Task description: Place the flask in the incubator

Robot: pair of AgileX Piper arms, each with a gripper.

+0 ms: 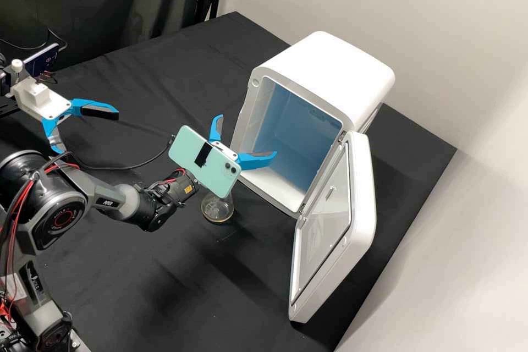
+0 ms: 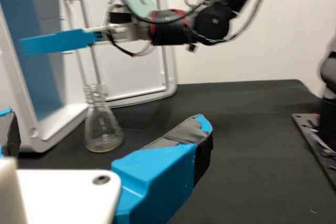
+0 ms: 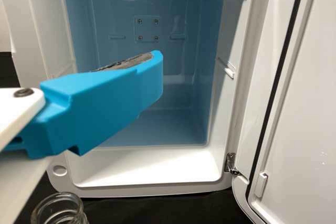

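We see the right gripper (image 1: 240, 144) hanging just in front of the open mouth of the incubator (image 1: 330, 66). Its two blue fingers are spread wide with nothing between them. Below it the flask (image 1: 218, 208) stands upright on the black bench (image 1: 165, 286), just beside the incubator's lower front edge and clear of both grippers. The door (image 1: 336, 220) is swung wide open, and we look into a blue chamber. The left gripper (image 1: 77, 122) hovers well apart from the flask, toward the bench's left side, also wide open and holding nothing. A mint-green phone (image 1: 204, 160) sits on the right arm's wrist.
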